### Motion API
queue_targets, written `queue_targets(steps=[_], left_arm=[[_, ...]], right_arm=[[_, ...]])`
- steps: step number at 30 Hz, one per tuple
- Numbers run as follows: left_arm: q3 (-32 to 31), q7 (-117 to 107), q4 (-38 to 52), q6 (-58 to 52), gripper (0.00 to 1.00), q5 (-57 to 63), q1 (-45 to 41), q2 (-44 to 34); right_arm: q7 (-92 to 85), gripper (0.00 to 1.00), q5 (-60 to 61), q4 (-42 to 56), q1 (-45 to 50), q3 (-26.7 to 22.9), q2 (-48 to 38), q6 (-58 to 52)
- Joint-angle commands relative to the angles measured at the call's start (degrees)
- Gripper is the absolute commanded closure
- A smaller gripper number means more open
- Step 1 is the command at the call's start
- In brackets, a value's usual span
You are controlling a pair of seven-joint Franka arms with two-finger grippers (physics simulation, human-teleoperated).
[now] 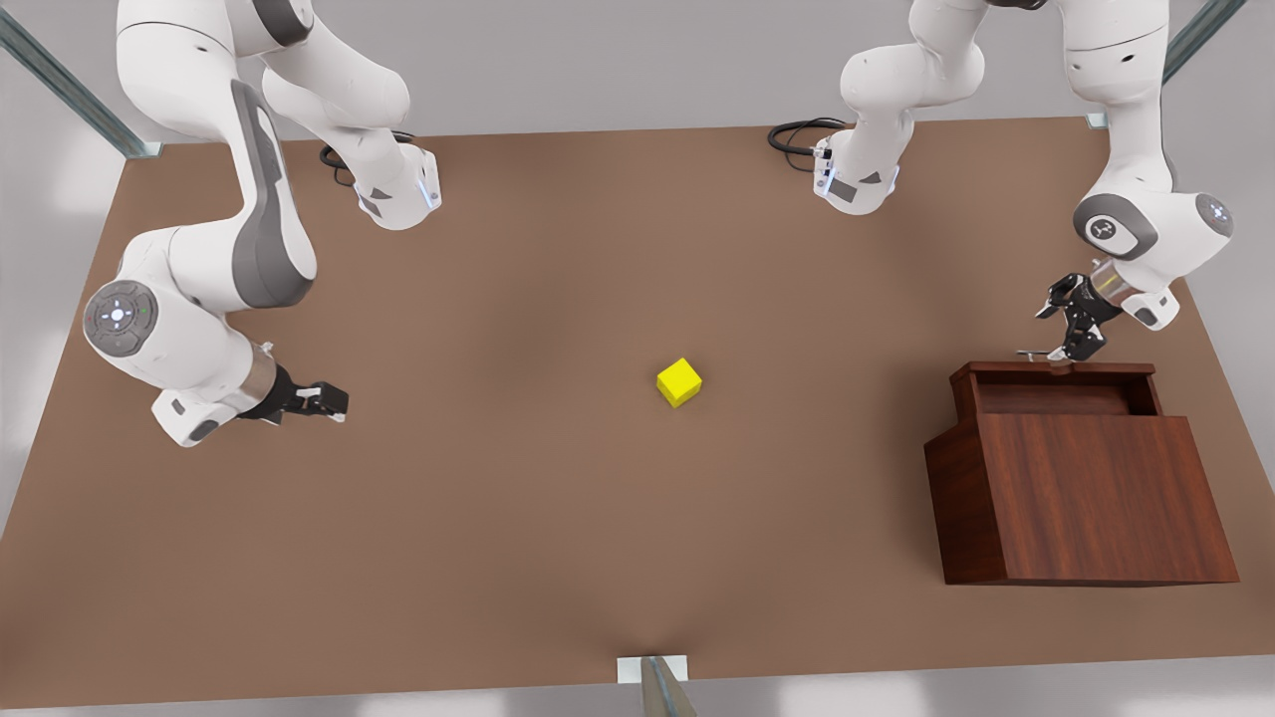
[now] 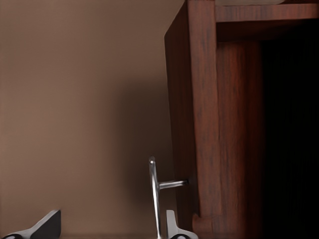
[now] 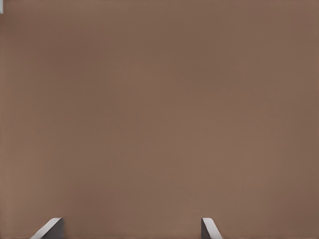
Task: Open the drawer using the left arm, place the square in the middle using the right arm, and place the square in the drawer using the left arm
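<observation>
The drawer (image 1: 1058,370) stands pulled out of the top of the wooden cabinet (image 1: 1096,498) at the front view's right. My left gripper (image 1: 1074,339) hovers at its silver handle (image 1: 1036,354). In the left wrist view the handle (image 2: 153,191) lies between the spread fingers of the open left gripper (image 2: 110,226), close to one fingertip (image 2: 172,226). The yellow square (image 1: 679,382) rests on the table's middle, free of both grippers. My right gripper (image 1: 334,401) is open and low over the table at the front view's left, far from the square; the right gripper (image 3: 129,229) faces bare tabletop.
The brown tabletop (image 1: 518,518) spreads wide between the two arms. Both arm bases (image 1: 398,189) stand at the far edge with black cables (image 1: 797,134) beside them. A metal post (image 1: 657,687) sits at the near edge.
</observation>
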Motion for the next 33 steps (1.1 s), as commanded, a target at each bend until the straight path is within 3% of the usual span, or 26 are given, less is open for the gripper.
queue_targets(steps=[1, 14, 18, 19, 21, 23, 24, 25, 27, 30, 33], left_arm=[[0.0, 0.0, 0.0, -0.1, 0.0, 0.0, 0.1, -0.1], [1.6, -0.2, 0.0, -2.7, 0.0, 2.5, 0.0, -1.4], [1.4, -8.2, 0.4, -11.7, 0.0, 3.4, -0.4, -5.0], [-3.9, -26.1, 2.4, -19.7, 0.0, 10.7, -2.3, -9.2], [-17.5, -42.7, 13.4, -30.8, 0.0, 12.4, -2.4, -9.1], [-30.0, -42.1, 22.4, -33.2, 0.0, 14.7, -4.4, -5.6], [-39.2, -41.1, 30.5, -33.3, 0.0, 20.3, -5.7, 0.2], [-42.1, -31.8, 36.0, -35.2, 0.0, 21.0, -6.4, 3.9], [-42.2, -2.3, 46.3, -40.8, 0.0, 21.4, -10.7, 11.9], [-42.3, 23.5, 52.5, -42.3, 0.0, 27.6, -20.1, 21.1], [-44.6, 19.5, 53.4, -33.2, 0.0, 24.2, -25.3, 26.9]], right_arm=[[0.0, 0.0, 0.0, 0.0, 0.0, 0.0, 0.0, 0.0], [0.1, 0.0, 0.1, 0.1, 0.0, 0.0, 0.3, 0.0], [0.0, 0.0, 0.1, 0.1, -0.3, 0.0, 0.2, -0.2], [0.0, 0.0, 0.1, 0.1, -0.3, 0.0, 0.2, -0.3], [0.0, 0.0, 0.1, 0.1, -0.3, 0.0, 0.1, -0.4], [0.0, 0.0, 0.1, 0.0, -0.3, 0.0, 0.1, -0.4], [0.0, 0.0, 0.1, 0.1, -0.3, 0.0, 0.1, -0.4], [0.0, 0.0, 0.1, 0.0, -0.3, 0.0, 0.2, -0.4], [0.0, 0.0, 0.1, 0.0, -0.3, -0.1, 0.2, -0.2], [0.0, 0.0, 0.1, 0.0, -0.3, -0.1, 0.2, -0.1], [0.0, 0.0, 0.1, 0.0, -0.3, -0.1, 0.3, 0.0]])
